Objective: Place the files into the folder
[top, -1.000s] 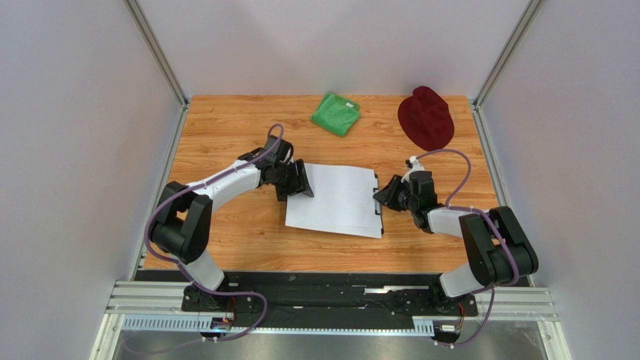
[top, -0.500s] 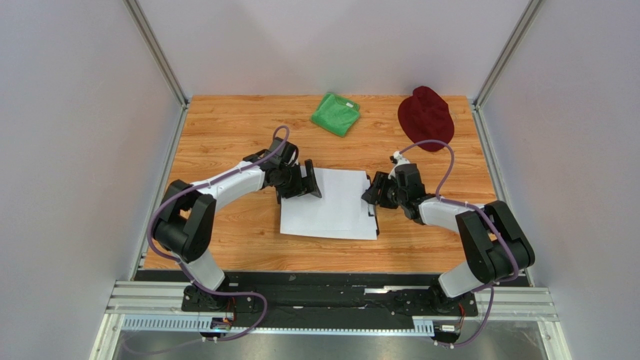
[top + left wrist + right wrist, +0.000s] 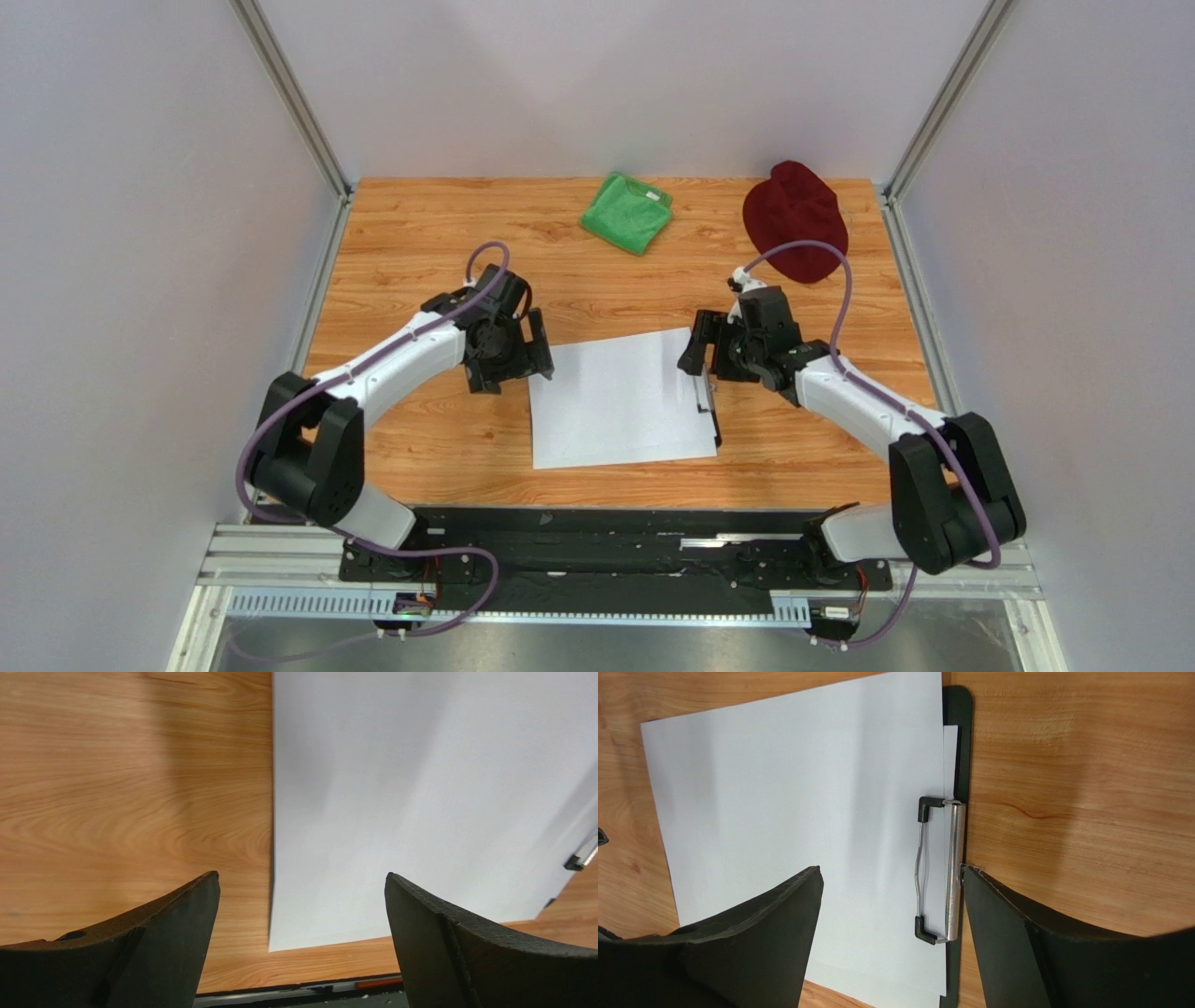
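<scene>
The files (image 3: 617, 399) lie as a flat white stack on the folder, a black board of which only the right edge (image 3: 709, 416) shows. In the right wrist view the files (image 3: 794, 798) sit under the silver clip (image 3: 954, 868) at the folder's (image 3: 962, 742) short edge. My right gripper (image 3: 891, 869) hovers open over the clip, its right finger close beside the clip's bar. My left gripper (image 3: 300, 876) is open and empty over the left edge of the files (image 3: 421, 798). From above, the left gripper (image 3: 537, 347) is just off the sheets' left corner and the right gripper (image 3: 701, 350) is at their right edge.
A green cloth (image 3: 627, 212) and a dark red hat (image 3: 795, 219) lie at the back of the wooden table (image 3: 421, 238). Grey walls stand close on both sides. The arms' black base rail (image 3: 603, 539) runs along the near edge.
Both grippers have opened and come off the sheets. The left one drew back to the left, the right one rose a little. The stack has turned slightly.
</scene>
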